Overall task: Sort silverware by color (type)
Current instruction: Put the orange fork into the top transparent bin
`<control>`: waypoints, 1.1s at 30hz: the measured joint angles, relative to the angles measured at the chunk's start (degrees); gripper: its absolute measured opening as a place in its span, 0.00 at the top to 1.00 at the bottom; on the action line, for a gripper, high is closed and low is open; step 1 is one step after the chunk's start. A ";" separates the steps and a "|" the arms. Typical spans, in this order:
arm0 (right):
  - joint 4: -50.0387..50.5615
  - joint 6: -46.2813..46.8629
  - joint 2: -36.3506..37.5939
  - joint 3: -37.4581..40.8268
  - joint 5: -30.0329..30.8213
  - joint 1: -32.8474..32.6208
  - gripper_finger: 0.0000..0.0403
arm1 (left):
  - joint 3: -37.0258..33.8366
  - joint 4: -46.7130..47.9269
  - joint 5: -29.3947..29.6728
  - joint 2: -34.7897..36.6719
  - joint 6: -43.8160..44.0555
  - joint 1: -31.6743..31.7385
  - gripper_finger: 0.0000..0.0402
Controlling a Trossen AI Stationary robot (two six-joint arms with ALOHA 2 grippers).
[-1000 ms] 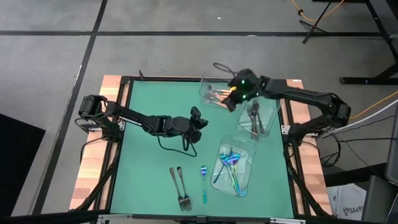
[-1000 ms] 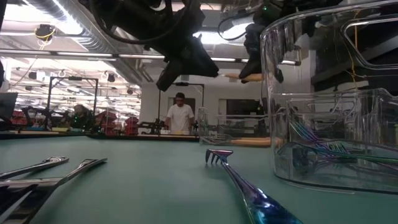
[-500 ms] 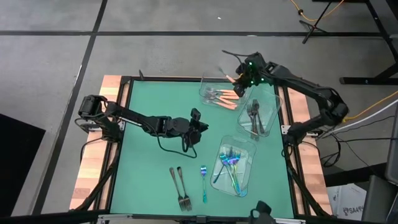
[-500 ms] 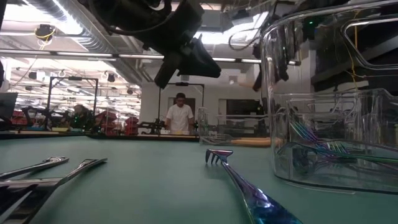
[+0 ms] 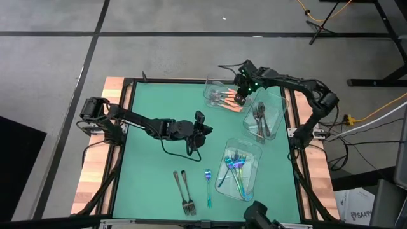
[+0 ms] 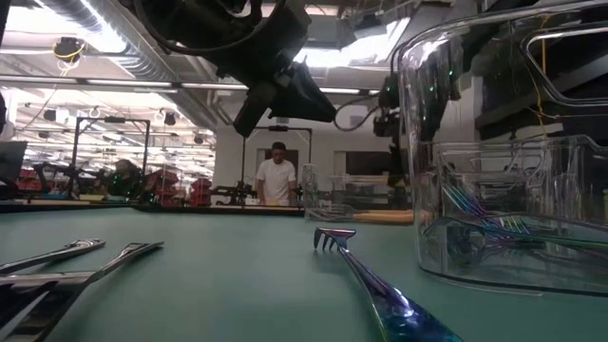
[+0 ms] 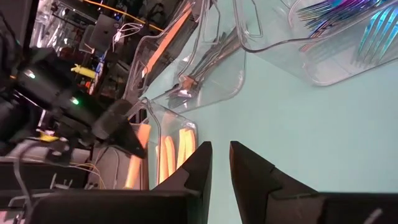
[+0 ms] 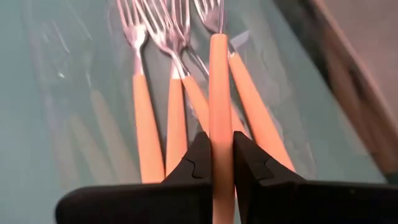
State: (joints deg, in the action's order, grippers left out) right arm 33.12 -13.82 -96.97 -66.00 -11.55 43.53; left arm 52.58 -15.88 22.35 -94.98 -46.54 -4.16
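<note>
My right gripper (image 5: pixel 240 97) is over the far clear tray (image 5: pixel 215 89), shut on an orange-handled fork (image 8: pixel 216 74). Several more orange-handled forks (image 8: pixel 176 106) lie in that tray under it. A second tray (image 5: pixel 275 114) holds dark forks (image 5: pixel 259 119), and a third tray (image 5: pixel 249 187) holds iridescent blue forks (image 5: pixel 234 166). Two dark forks (image 5: pixel 184 193) and one blue fork (image 5: pixel 208 186) lie flat on the green mat near the front edge. My left gripper (image 5: pixel 202 124) hangs above the middle of the mat, slightly open and holding nothing. My right gripper pinches the fork's orange handle (image 8: pixel 217 134) between its two fingers. The fingers slant down from above, and the handle runs out forward between them. The silver head (image 8: pixel 210 12) points down and away over the forks in the tray. I cannot tell whether it touches them.
The three clear trays crowd the right half of the mat, from the far edge toward the front. The left half of the green mat (image 5: pixel 152 102) has only the two dark forks on it. A black frame and wooden side strips (image 5: pixel 95 172) border the mat. A person (image 6: pixel 276 176) stands far behind the table.
My right gripper has swung out toward the far right edge with the orange fork, then back over the orange-fork tray and down. It has rolled meanwhile, so the fork now slants head-down into the tray. My left gripper has rolled a little in place.
</note>
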 joint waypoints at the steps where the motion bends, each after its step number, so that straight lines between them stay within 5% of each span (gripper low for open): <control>1: -0.02 0.00 -0.76 0.00 0.00 0.00 0.97 | 0.00 0.00 0.00 0.00 0.00 0.00 0.88; 19: -0.58 -0.35 -5.42 -0.18 2.56 -0.02 0.96 | 0.00 0.00 -0.07 0.00 0.09 0.02 0.88; 33: -0.34 0.00 -5.68 0.02 7.16 -0.07 0.80 | 0.00 0.00 -0.17 -0.02 0.09 0.02 0.88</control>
State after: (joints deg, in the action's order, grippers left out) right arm 32.77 -13.82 -102.65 -65.98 -4.39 43.46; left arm 52.58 -15.88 22.17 -95.00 -46.46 -4.14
